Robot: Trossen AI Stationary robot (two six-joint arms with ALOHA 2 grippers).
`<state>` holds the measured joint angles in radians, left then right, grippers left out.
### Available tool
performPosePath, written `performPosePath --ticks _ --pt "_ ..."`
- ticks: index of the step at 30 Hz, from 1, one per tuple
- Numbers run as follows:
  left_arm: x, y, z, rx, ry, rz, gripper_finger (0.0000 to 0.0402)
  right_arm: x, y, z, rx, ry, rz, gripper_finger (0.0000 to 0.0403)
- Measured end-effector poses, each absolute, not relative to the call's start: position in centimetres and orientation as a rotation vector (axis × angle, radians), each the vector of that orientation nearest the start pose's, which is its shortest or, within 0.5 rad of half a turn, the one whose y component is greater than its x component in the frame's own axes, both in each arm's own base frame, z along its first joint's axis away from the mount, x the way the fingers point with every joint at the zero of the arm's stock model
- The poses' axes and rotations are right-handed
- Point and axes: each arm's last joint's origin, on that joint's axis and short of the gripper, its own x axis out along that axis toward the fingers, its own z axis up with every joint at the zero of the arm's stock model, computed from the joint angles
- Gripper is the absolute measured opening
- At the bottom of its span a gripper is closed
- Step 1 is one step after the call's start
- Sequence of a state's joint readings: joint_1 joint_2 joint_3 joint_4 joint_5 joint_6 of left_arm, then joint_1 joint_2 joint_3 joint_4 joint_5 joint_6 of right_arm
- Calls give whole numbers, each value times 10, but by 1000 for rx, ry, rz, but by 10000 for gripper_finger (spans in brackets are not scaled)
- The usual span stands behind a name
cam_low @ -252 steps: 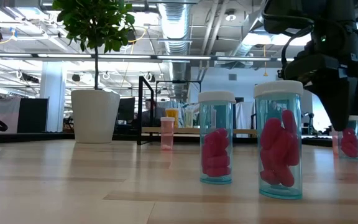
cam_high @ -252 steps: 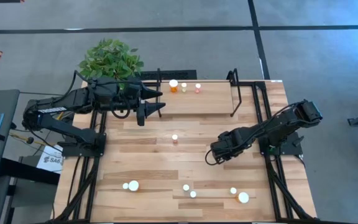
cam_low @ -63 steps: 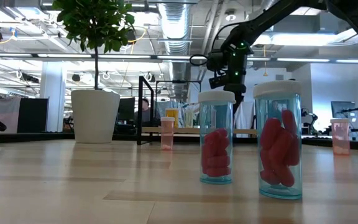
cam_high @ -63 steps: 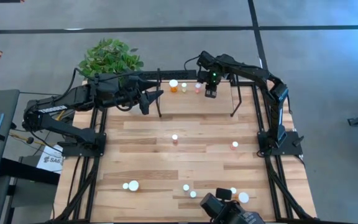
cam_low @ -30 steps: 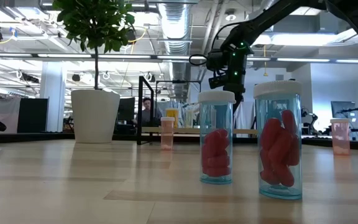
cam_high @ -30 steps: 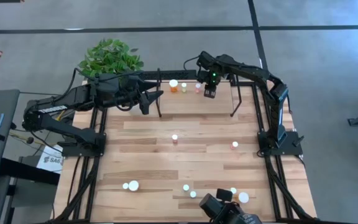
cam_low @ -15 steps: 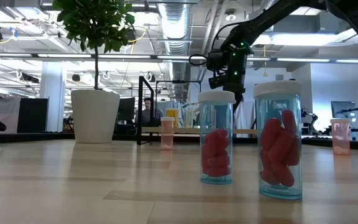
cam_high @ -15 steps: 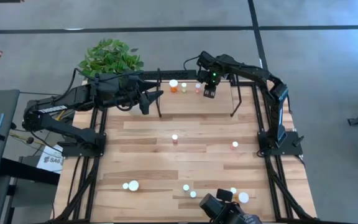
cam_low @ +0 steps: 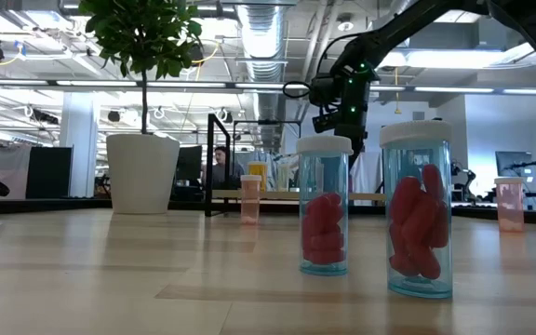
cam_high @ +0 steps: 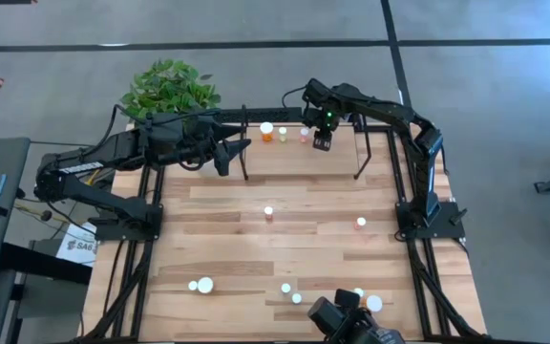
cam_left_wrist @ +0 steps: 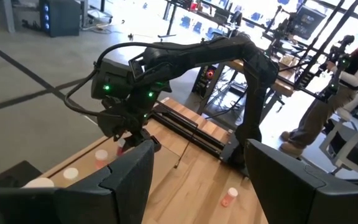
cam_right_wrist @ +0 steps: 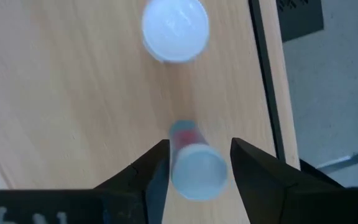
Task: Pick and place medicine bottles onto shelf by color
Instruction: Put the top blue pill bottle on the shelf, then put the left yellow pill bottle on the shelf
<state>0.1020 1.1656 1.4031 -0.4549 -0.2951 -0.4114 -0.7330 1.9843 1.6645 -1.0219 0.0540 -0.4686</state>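
Right claw [cam_right_wrist: 194, 171] is parted around a red bottle [cam_right_wrist: 196, 168] near the shelf [cam_right_wrist: 73, 93] edge; white-capped bottle [cam_right_wrist: 175, 28] just beyond. Left claw [cam_left_wrist: 194, 180] is held open, waiting.

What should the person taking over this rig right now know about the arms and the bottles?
Left gripper: open, empty, waiting at the left end of the shelf.
Right gripper: over the shelf, around a red-filled bottle standing on it; whether it is gripped cannot be told.
Done: three other bottles stand in a row on the shelf.
Left: about eight bottles on the table, most near the front edge.
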Motion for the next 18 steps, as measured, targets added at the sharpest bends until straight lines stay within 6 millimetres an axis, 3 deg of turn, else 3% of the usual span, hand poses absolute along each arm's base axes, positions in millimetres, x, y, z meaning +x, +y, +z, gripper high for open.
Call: performPosePath --ticks 4,10,18 --pt "231 32 442 -388 132 435 237 295 -269 238 81 1414 -370 210" --pt "231 32 442 -401 127 442 237 293 -268 265 102 1423 -380 232" --pt "231 32 442 -402 128 442 237 283 -257 297 274 1499 -449 232"
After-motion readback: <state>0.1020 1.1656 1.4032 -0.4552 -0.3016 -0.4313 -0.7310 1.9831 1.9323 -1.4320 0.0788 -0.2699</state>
